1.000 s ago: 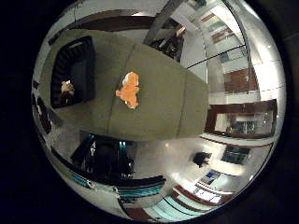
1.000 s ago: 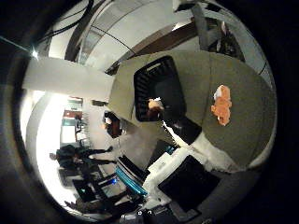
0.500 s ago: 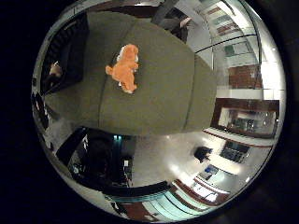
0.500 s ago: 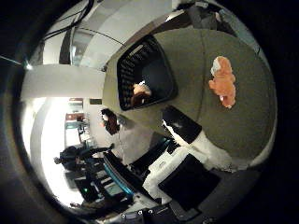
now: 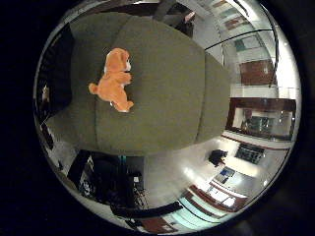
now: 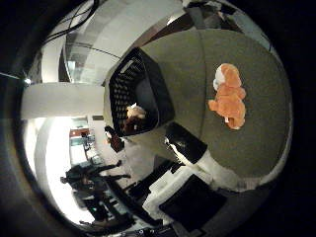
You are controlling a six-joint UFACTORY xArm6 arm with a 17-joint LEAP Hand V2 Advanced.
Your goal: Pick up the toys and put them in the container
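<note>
Robot hand [image 6: 197,163] parts are showing in the thumb side view: a white and black finger [image 6: 185,143] is sticking out over the near edge of the green table [image 5: 162,98]. Only that bit is showing, so I cannot tell if the fingers are spread or curled. Nothing is being held that I can see.

A moment ago the orange toy dog [image 5: 114,80] was looking small and far. Now it is looking bigger in both views, so the hand is coming down closer to it. The dog itself is not moving; it is lying on its side on the open middle of the table, with bare cloth all round it.

Farther off, the black container [image 6: 140,94] is sitting at the table's left end, well apart from the dog. A small tan toy [image 6: 134,112] is already lying inside it.

So I think one toy is done and the dog is the next one to grab. The hand is not touching it yet and is needing to go lower, right over the dog.
</note>
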